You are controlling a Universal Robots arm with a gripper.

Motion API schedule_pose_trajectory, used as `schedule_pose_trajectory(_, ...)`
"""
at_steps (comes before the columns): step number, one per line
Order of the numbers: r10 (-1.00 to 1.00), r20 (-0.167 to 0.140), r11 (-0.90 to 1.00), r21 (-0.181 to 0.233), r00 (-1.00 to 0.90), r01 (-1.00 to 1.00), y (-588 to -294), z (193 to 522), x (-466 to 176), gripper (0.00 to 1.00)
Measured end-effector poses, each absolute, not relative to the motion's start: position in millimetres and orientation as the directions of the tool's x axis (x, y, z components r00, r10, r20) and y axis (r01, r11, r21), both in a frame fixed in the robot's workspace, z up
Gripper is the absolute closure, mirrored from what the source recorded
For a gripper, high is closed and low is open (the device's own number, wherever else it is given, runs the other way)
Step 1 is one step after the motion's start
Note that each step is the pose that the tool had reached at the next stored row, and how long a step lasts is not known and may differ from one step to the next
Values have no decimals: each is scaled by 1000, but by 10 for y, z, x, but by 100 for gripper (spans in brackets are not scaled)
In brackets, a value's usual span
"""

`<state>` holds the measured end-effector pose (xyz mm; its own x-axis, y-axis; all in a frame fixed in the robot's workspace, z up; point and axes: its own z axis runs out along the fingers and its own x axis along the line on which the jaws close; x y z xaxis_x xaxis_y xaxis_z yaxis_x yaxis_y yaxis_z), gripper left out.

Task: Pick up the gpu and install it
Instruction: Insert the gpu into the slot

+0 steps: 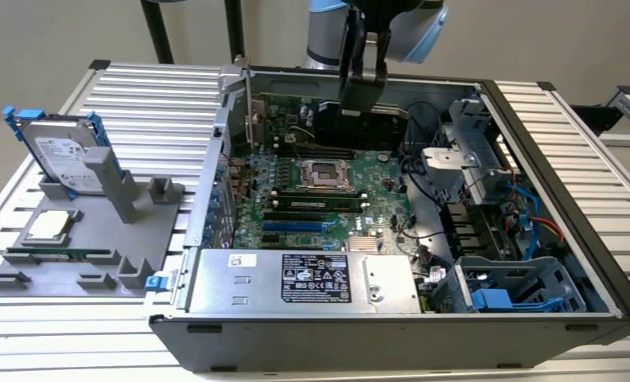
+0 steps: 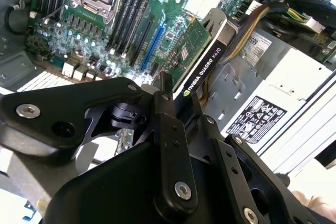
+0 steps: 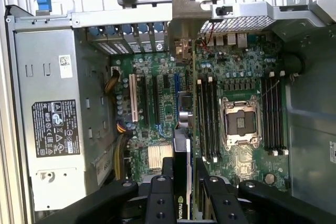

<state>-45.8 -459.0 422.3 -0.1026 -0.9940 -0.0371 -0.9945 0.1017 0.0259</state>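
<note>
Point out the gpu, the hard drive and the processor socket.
Green gpu card with black cooler (image 2: 197, 38), second wrist view, on its green board face.
Silver hard drive in blue frame (image 1: 63, 153), exterior view, on its labelled face.
Metal-framed processor socket (image 3: 240, 121), first wrist view, on its square middle.

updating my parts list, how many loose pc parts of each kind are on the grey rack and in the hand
hard drive: 1
processor chip: 1
memory stick: 1
gpu, gripped in the hand: 1
total: 4
</note>
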Motion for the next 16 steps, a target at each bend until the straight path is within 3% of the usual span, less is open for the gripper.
schedule_pose_trajectory(16,-994,-25,102,20,-102,-995,-4581,4162,-458,100)
